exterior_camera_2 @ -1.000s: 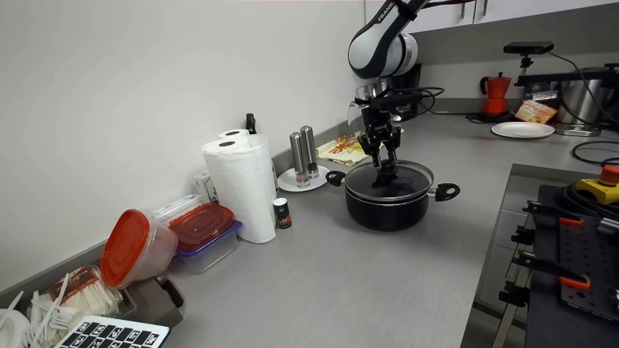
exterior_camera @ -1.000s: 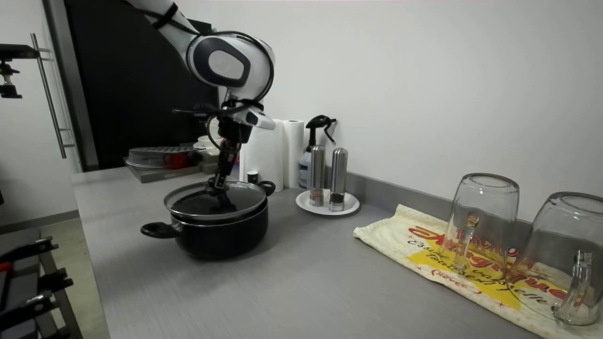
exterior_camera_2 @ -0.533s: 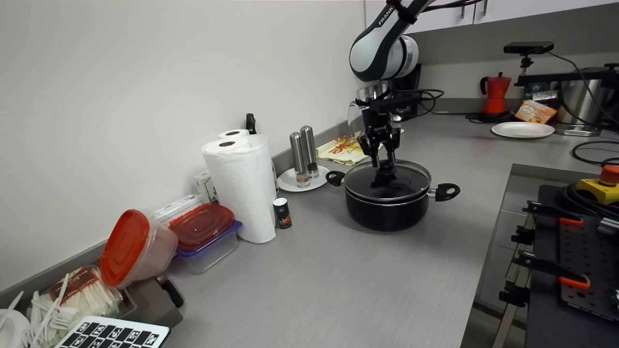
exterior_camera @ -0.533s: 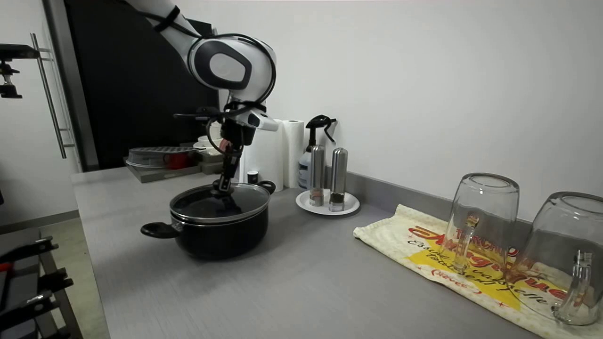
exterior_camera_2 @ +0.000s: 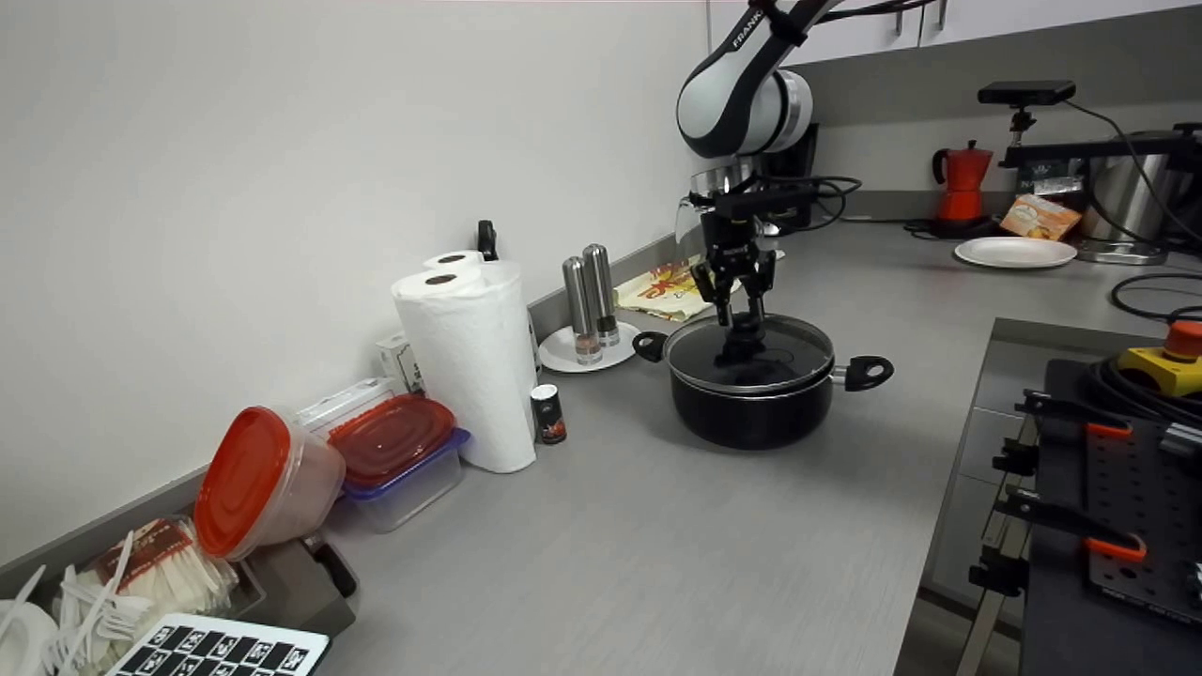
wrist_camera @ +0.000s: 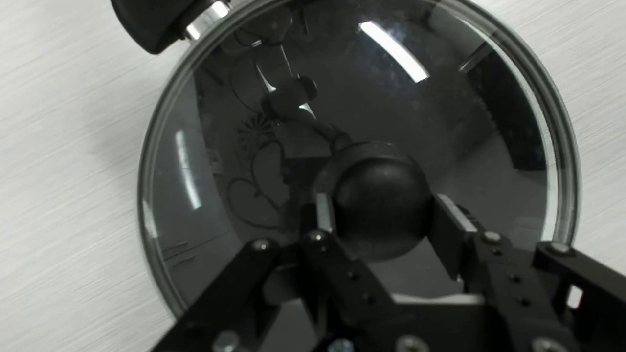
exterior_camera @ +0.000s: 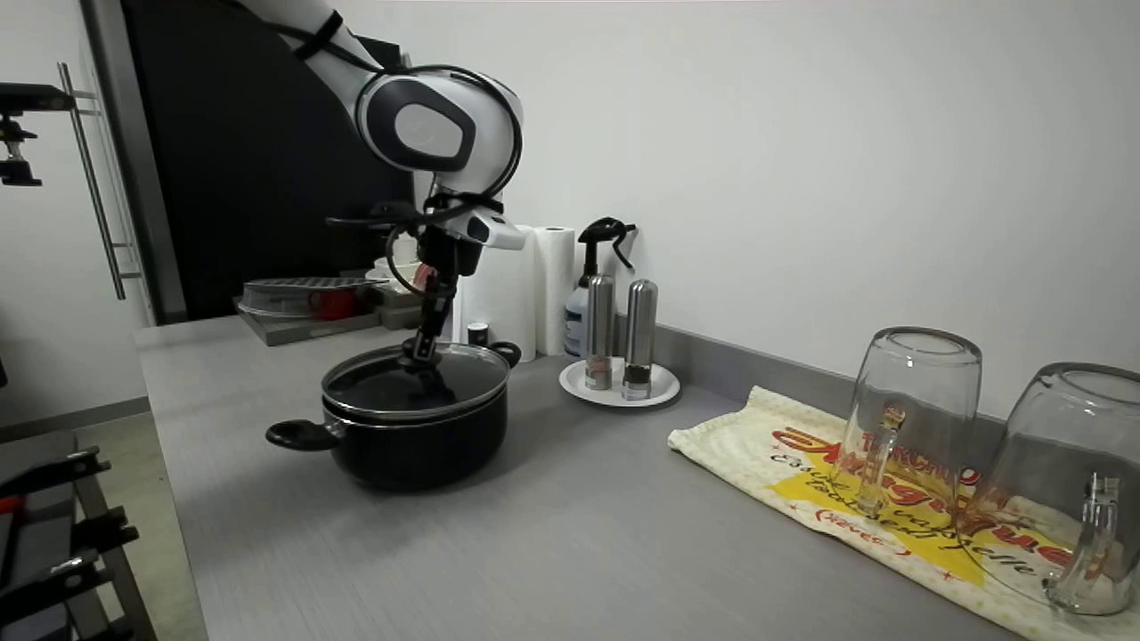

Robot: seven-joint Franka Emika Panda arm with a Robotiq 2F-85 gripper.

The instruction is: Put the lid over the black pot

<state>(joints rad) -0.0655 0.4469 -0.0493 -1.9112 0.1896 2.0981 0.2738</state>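
Note:
The glass lid [exterior_camera: 370,383] with its metal rim lies flat over the black pot [exterior_camera: 427,454], nearly centred on it. In an exterior view the lid [exterior_camera_2: 798,352] also covers the pot [exterior_camera_2: 751,420], its rim just above the pot's rim. I cannot tell whether the rims touch all round. My gripper [exterior_camera: 420,350] points down at the lid's centre, also in an exterior view [exterior_camera_2: 740,314]. In the wrist view the fingers of my gripper [wrist_camera: 384,210] stand against both sides of the dark knob [wrist_camera: 379,186]. One pot handle [wrist_camera: 151,22] shows there; the pot's inside is hidden.
Two steel mills [exterior_camera: 639,338] stand on a small white plate [exterior_camera: 663,394] near the wall. Paper rolls [exterior_camera_2: 465,366] and a small dark jar [exterior_camera_2: 548,413] stand nearby. Glass mugs [exterior_camera: 917,401] stand on a cloth [exterior_camera: 757,427]. The counter's edge [exterior_camera_2: 930,563] runs beside the pot.
My gripper and the lid have shifted slightly over the pot, so the lid lines up more closely with its rim. The last half second shows only tiny motion. The pot has not moved.

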